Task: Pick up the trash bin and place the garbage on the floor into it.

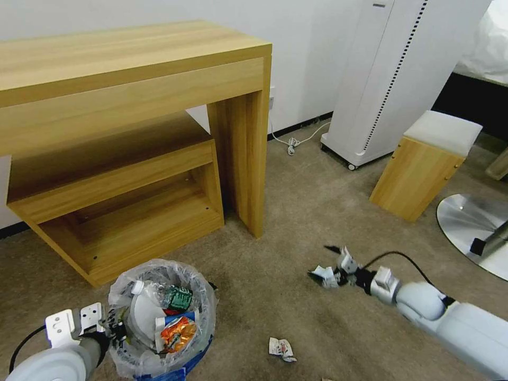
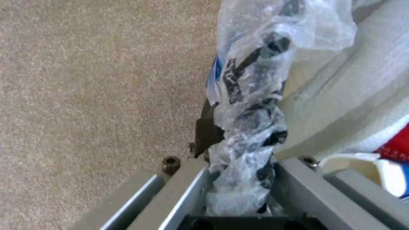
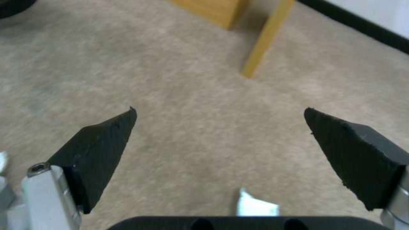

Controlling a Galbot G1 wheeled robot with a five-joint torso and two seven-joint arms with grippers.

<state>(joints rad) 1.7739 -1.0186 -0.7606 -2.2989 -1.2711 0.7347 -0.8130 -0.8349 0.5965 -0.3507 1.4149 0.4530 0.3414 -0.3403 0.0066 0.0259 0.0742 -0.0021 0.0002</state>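
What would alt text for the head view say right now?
The left end effector grips the rim of the trash bin, already holding wrappers. The right end effector is open over the carpet, with one wrapper lying between them.

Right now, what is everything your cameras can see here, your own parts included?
Trash bin: one, blue, clear bag liner, holding wrappers and white litter; on the floor at front left.
Crumpled wrapper: one, white with red; on the carpet between the arms.
White scrap: one; on the carpet at the right gripper's tips.
Floor: beige carpet.
Desk: one, light wood, with a low shelf unit under it; by the wall.
Stool: one, wooden with white top; right.
Tall white appliance: one, on wheels; back right.
Left gripper: shut on the bin's rim and bag.
Right gripper: open, low over the carpet.
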